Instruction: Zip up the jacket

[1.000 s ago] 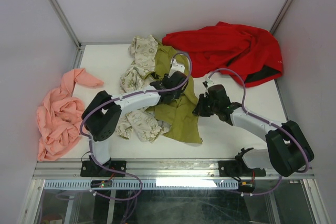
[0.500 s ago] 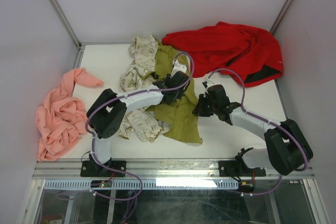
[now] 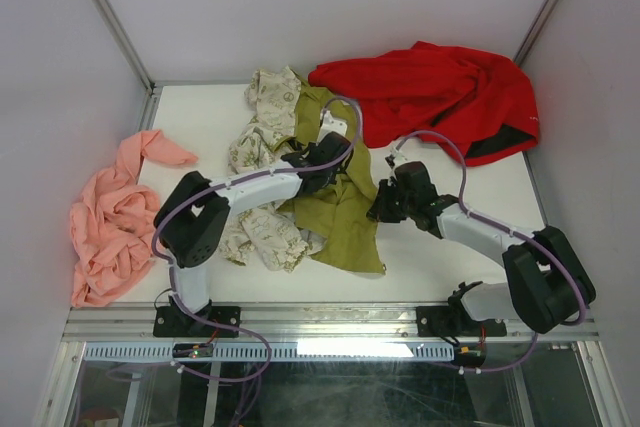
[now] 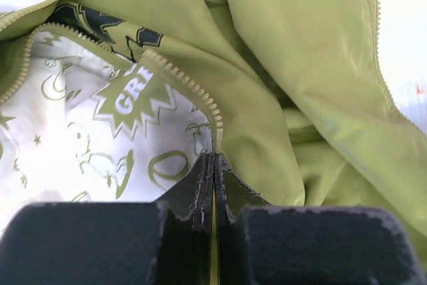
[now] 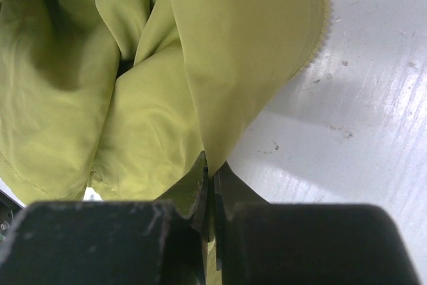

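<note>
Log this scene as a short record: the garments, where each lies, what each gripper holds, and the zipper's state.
jacket: olive, cream lining with olive print showing, spread open mid-table
zipper: unzipped; its tooth rows lie apart
left gripper: shut on the jacket's toothed edge
right gripper: shut on the jacket's olive fabric, beside bare table
red garment: heaped at the far right
pink garment: bunched at the left edge
</note>
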Controlling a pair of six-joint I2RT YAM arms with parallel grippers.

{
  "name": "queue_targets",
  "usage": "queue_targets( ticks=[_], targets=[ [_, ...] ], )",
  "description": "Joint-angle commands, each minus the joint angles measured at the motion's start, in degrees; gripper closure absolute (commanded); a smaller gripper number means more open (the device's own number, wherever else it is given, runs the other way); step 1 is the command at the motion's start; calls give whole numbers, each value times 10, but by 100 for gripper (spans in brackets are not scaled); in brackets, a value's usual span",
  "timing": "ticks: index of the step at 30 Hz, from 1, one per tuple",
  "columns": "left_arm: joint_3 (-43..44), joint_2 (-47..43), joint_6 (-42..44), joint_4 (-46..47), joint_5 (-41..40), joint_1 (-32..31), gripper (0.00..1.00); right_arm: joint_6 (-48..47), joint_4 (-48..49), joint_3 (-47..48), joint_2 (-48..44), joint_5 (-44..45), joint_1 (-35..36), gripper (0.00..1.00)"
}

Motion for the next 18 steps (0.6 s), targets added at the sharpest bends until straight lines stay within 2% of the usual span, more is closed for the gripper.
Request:
queue_targets(
  ticks=[1,5,9,12,15,17,18],
  targets=[
    [-18,-85,-4,-23,24,3,100,-12,18,27,6,25,0,98],
    [-49,-165,-21,-102,88,-8,100,-24,3,55,8,41,-10,98],
    [-86,-237,-43,-175,187,-35,100,-38,-14,97,20,51,-29,98],
    [-134,-293,-68,-201,256,-58,100,-51,-30,126,30,70,-40,98],
    [-182,-330,-101,-204,272,-73,100,-62,-40,147,39,86,-45,98],
    [-198,-344,-116,-202,225,-73,80,-64,-40,149,43,86,-44,98],
    [-197,-344,-117,-202,201,-73,74,-64,-38,149,45,82,-45,98]
  ],
)
